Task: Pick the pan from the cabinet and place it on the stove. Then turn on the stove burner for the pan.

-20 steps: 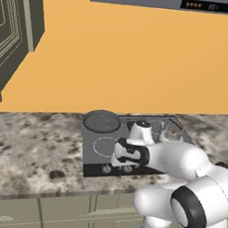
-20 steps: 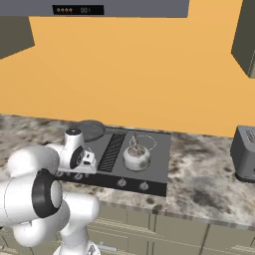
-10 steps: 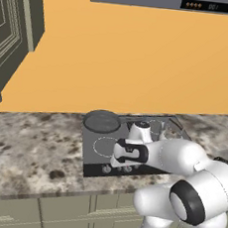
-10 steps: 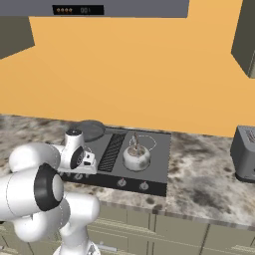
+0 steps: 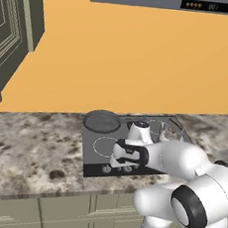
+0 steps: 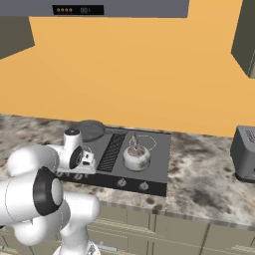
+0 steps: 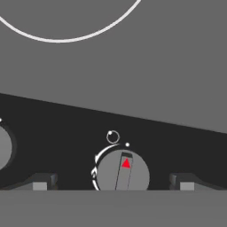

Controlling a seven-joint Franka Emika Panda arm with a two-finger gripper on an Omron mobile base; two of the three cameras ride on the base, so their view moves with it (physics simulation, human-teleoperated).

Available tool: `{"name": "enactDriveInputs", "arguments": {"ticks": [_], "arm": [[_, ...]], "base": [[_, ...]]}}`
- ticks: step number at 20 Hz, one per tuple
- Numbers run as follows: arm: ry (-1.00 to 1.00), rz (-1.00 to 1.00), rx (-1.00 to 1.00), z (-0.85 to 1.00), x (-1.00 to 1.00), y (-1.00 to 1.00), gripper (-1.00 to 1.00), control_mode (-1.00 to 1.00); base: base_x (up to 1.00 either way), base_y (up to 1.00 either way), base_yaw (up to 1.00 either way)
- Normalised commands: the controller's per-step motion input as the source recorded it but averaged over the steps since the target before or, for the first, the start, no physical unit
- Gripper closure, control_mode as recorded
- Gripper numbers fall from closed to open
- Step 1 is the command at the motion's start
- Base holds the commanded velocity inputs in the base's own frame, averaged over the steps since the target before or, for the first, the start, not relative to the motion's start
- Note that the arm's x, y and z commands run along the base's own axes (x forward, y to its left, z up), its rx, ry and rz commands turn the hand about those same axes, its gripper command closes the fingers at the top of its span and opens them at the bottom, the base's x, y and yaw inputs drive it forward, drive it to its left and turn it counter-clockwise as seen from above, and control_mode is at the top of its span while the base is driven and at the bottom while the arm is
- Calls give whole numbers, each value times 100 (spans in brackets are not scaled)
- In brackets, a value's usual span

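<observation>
Two dark fingertips (image 7: 39, 182) rise at the bottom of the hand view, set wide apart on either side of a round grey knob (image 7: 123, 171); the gripper (image 7: 113, 184) is spread open and grips nothing. That knob carries a red triangle mark and a raised bar, tilted slightly right of straight up. Another knob (image 7: 3, 147) shows at the left edge. Beyond them lies a white burner ring (image 7: 66, 37) on the stove (image 5: 99, 157). Farther back, the pan (image 5: 102, 120) sits on the stove's rear left corner, a kettle (image 6: 136, 156) stands right of the grille, and a toaster (image 6: 245, 154) rests on the counter (image 5: 27, 152).
</observation>
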Motion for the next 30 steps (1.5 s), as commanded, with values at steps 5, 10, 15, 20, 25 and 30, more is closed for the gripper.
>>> {"name": "enactDriveInputs", "arguments": {"ticks": [5,10,15,20,25,30], "arm": [[-1,0,0,-12,-16,-3,-100,-100],[0,0,0,-27,-1,-4,-100,-100],[-1,0,0,-33,0,-6,-100,-100],[-4,0,0,-28,-1,-1,100,-100],[-8,0,2,-24,-11,-2,100,-100],[-7,0,7,-22,-44,-23,100,-100]], "base": [[0,0,0],[0,0,0],[0,0,0],[0,0,0],[0,0,0],[0,0,0]]}}
